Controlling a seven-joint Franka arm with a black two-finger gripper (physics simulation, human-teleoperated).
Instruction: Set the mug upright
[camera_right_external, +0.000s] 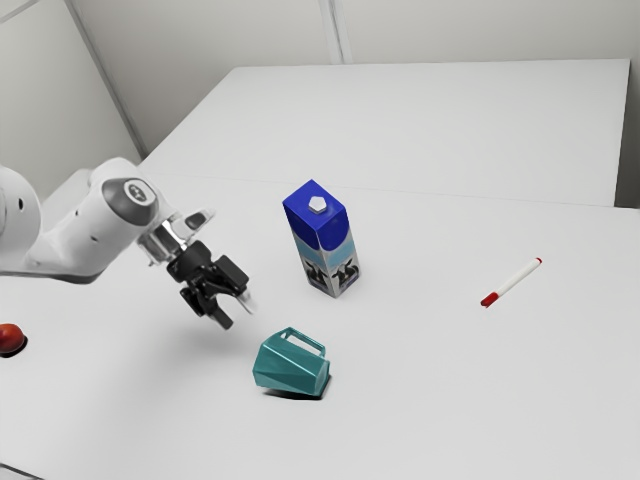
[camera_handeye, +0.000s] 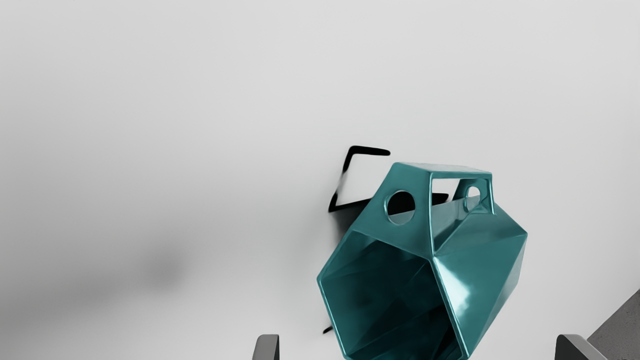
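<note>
A teal mug (camera_right_external: 290, 365) lies on its side on the white counter (camera_right_external: 430, 400), near the exterior view's front, its handle (camera_handeye: 410, 177) uppermost and its open mouth (camera_handeye: 385, 300) facing my claw (camera_right_external: 237, 311). The mug is not upright. My claw hangs above the counter on the mug's exterior-view left and slightly farther back, clear of it, fingers spread wide and holding nothing. The wide spread, I judge, leaves room to straddle a wall or the raised handle; the slant of my hand suits a mouth turned my way. Flat sides likely keep the mug from rolling, though a push at one edge could slide or swivel it. Righting it calls for a firm hold and a quarter turn, so that the mouth ends on top and the base below. A blue-topped carton (camera_right_external: 322, 240) stands just beyond, close enough to be knocked by a wide swing. A white pen with red ends (camera_right_external: 512, 283) lies well off to the exterior view's right; a red ball (camera_right_external: 10, 339) sits at its left edge.
</note>
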